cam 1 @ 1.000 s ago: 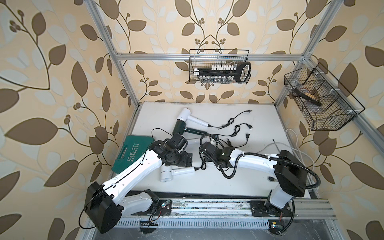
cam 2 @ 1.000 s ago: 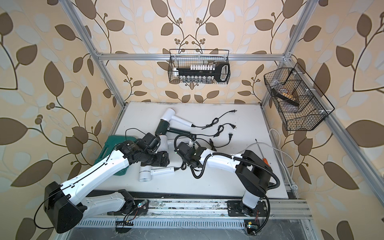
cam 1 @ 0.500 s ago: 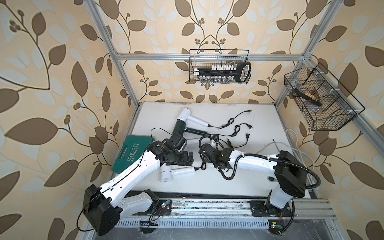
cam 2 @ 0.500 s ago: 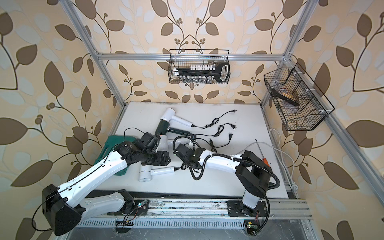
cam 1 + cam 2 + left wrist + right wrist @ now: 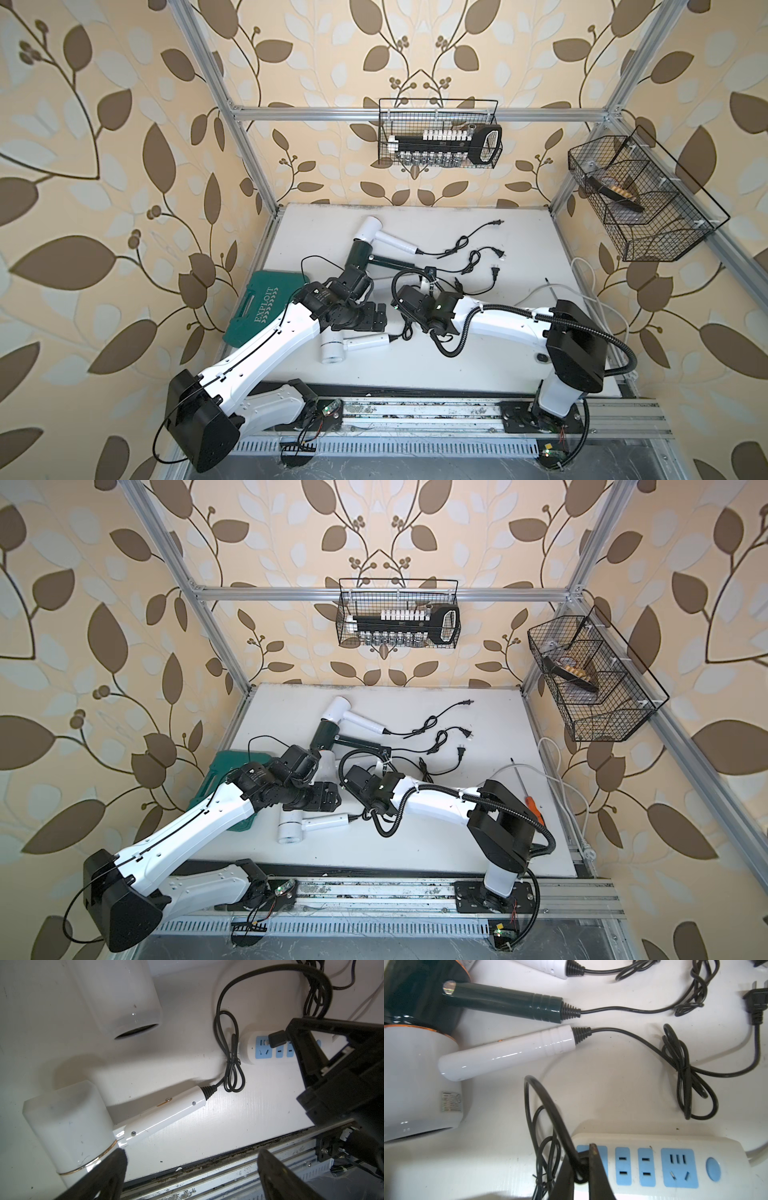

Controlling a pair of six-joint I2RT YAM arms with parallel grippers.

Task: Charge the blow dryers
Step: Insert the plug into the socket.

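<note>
Right fingers (image 5: 598,1172) edged along power strip (image 5: 654,1140), pinching plug (image 5: 276,1040) (black), left fingers (image 5: 116,1167) spread

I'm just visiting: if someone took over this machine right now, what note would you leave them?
Left hand: open, empty, beside the nearest white dryer.
Right hand: shut on a black plug at the power strip's end socket; seated or not, cannot tell.
Dark green dryer, far white dryer and middle white dryer lie on the table, with three loose plugs.
Done: nothing clearly plugged in.
Left: seat this plug, then the other three.
</note>
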